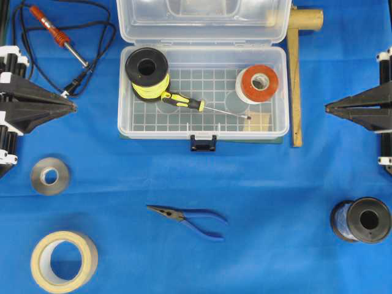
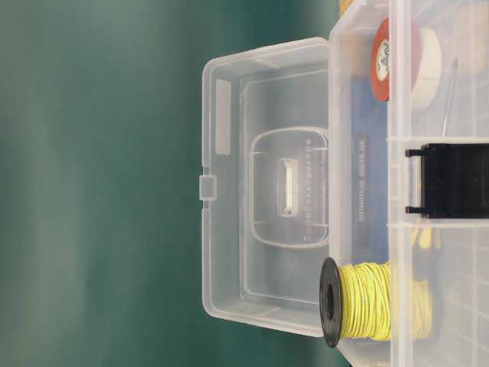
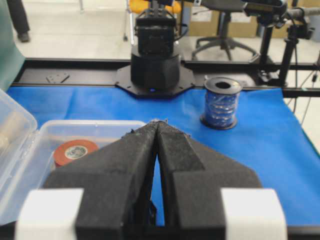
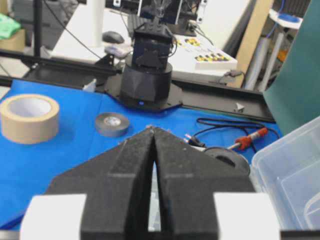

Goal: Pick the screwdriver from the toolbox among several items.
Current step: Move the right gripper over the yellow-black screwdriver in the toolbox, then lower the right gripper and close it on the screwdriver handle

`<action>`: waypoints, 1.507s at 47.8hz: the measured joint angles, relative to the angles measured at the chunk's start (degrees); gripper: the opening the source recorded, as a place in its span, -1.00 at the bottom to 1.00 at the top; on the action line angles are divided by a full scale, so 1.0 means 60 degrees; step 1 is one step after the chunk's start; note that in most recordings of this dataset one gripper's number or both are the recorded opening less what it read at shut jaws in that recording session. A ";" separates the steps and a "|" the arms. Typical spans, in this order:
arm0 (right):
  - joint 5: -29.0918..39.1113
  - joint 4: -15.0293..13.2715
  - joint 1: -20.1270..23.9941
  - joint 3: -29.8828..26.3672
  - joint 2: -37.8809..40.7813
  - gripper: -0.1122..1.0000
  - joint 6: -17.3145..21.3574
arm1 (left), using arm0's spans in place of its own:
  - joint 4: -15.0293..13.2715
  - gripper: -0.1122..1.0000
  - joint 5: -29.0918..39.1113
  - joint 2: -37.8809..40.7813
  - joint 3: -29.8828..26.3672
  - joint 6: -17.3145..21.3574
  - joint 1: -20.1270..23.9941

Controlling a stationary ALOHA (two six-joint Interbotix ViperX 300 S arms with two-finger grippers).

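Observation:
The screwdriver (image 1: 184, 102), with a yellow-and-black handle and a thin silver shaft, lies on the grid floor of the clear toolbox (image 1: 278, 92), beside the black spool of yellow wire (image 1: 147, 72). The orange-and-white tape roll (image 1: 258, 83) and a small tan block (image 1: 258, 122) sit at the box's right end. The lid stands open at the back. My left gripper (image 1: 75, 106) is shut and empty at the left edge, apart from the box. My right gripper (image 1: 327, 108) is shut and empty at the right edge. In the wrist views the left gripper (image 3: 158, 123) and right gripper (image 4: 152, 129) have tips touching.
Blue-handled pliers (image 1: 193, 218) lie in front of the box. A grey tape roll (image 1: 50, 176) and a tan tape roll (image 1: 64, 261) lie front left. A spool of blue wire (image 1: 362, 220) stands front right. A soldering iron (image 1: 56, 33) with cord lies back left. A wooden frame (image 1: 296, 73) stands right of the box.

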 measured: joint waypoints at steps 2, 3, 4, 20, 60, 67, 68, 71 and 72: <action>0.0015 0.0000 -0.0015 0.0000 0.0015 -0.80 0.0000 | -0.0073 -0.80 0.0015 -0.0029 0.0000 0.0044 0.0000; 0.0088 0.0000 -0.0015 -0.0029 0.0044 -0.80 0.0015 | -0.0132 -0.80 0.0015 -0.0044 0.0000 0.0044 0.0000; 0.0190 0.0015 -0.0029 -0.0044 0.0073 -0.80 0.0015 | -0.0176 -0.80 0.0015 -0.0059 0.0000 0.0044 0.0000; 0.2622 0.0103 -0.0176 -0.2417 0.2139 -0.80 0.0732 | -0.0264 -0.80 0.0059 0.0088 0.0015 0.0029 0.0000; 0.7983 0.0088 -0.1904 -0.8262 0.9814 0.50 0.3882 | -0.0278 -0.80 -0.0088 0.0117 0.0103 0.0015 0.0278; 0.8013 0.0073 -0.1963 -0.8730 1.1074 0.51 0.3940 | -0.0264 -0.80 -0.0220 0.0117 0.0117 0.0015 0.0264; 0.8013 0.0073 -0.1948 -0.8789 1.1221 0.51 0.3940 | -0.0278 -0.80 -0.0234 0.0117 0.0132 0.0015 0.0264; 0.8013 0.0073 -0.1948 -0.8950 1.1646 0.51 0.3940 | -0.0278 -0.80 -0.0249 0.0117 0.0146 0.0015 0.0264; 0.8013 0.0073 -0.1963 -0.8994 1.1748 0.51 0.3940 | -0.0278 -0.80 -0.0264 0.0117 0.0161 0.0000 0.0278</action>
